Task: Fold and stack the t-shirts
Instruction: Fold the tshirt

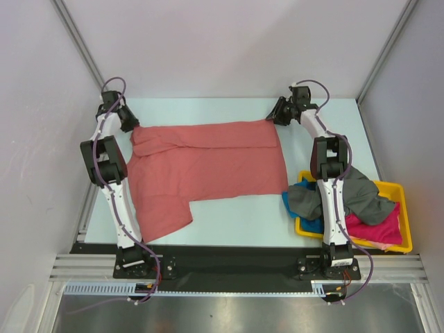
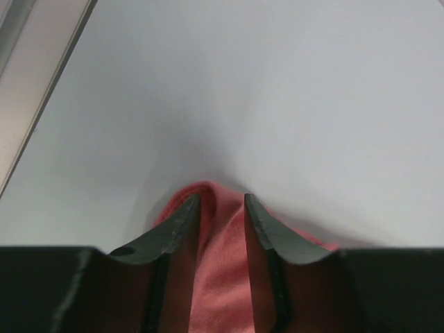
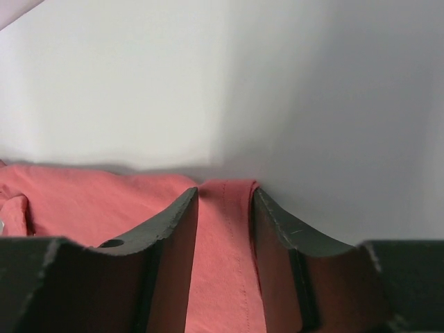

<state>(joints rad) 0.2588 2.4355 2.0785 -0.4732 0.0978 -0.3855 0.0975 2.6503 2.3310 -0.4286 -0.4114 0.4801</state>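
Left gripper [image 1: 130, 125] and right gripper [image 1: 276, 116] sit at the two far corners of a salmon-red cloth t-shirt [image 1: 208, 163] spread across the pale table [image 1: 229, 225], seen from above. A dark grey tee [image 1: 354, 191], bright blue tee [image 1: 287, 202] and magenta-pink tee [image 1: 378, 225] are heaped in a yellow plastic tray [image 1: 397, 187]. At the left wrist, dark fingers [image 2: 180, 222] close around a ridge of salmon cloth. At the right wrist, fingers [image 3: 277, 222] close around a fold likewise.

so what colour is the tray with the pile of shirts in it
The tray is yellow, seen best in the top external view.
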